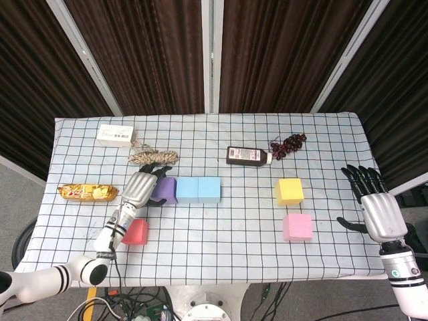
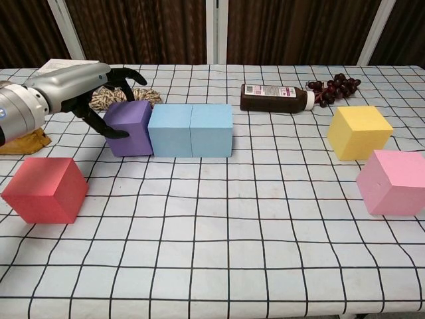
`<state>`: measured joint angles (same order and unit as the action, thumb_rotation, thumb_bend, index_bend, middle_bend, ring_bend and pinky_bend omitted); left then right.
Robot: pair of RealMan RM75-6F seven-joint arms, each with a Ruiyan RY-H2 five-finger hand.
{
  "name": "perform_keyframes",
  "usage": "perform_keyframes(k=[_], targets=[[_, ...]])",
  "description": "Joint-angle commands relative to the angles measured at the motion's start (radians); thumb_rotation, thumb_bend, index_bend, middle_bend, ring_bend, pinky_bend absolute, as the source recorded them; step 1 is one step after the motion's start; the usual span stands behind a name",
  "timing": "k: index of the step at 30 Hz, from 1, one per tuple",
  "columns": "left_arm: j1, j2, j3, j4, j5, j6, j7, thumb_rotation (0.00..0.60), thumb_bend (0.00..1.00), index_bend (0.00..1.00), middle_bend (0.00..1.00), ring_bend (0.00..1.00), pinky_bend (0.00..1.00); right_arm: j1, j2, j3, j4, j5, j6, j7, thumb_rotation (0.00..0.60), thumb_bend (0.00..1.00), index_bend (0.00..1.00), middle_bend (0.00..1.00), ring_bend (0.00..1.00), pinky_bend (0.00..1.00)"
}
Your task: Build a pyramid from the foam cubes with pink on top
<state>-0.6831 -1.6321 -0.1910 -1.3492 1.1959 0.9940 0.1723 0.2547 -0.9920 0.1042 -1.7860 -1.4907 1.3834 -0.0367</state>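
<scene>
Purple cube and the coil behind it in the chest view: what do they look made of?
The purple cube, gripped by the left hand, looks like matte foam: flat, dull faces with no glare and soft edges. The coil of twine looks like rough natural fibre, perhaps jute: tan twisted strands show, though it is partly hidden.
</scene>
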Motion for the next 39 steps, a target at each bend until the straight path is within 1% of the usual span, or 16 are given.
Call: perform_keyframes(k=[1,13,25,39], targets=[[0.000,-0.009,0.002,0.010,0.007,0.011,0.005,0.600,0.21,0.16,0.41,0.11,0.16,0.000,0.000,0.000,-0.002,-0.001,-0.002,-0.001,0.600,0.00,0.00,0.06,0.00,0.00],[-0.007,-0.027,0.008,0.048,0.013,0.008,0.011,0.600,0.21,0.16,0.41,0.11,0.16,0.001,-0.003,0.004,-0.001,0.011,-0.016,-0.019,0.600,0.00,0.00,0.06,0.00,0.00],[-0.016,-0.046,0.003,0.073,0.010,-0.002,0.000,0.600,0.21,0.16,0.41,0.11,0.16,-0.003,0.001,0.005,-0.003,0.016,-0.019,-0.023,0.600,0.00,0.00,0.06,0.00,0.00],[-0.022,-0.043,-0.002,0.071,0.005,-0.012,-0.005,0.600,0.21,0.16,0.41,0.11,0.16,0.000,-0.003,0.008,0.000,0.020,-0.028,-0.030,0.600,0.00,0.00,0.06,0.00,0.00]])
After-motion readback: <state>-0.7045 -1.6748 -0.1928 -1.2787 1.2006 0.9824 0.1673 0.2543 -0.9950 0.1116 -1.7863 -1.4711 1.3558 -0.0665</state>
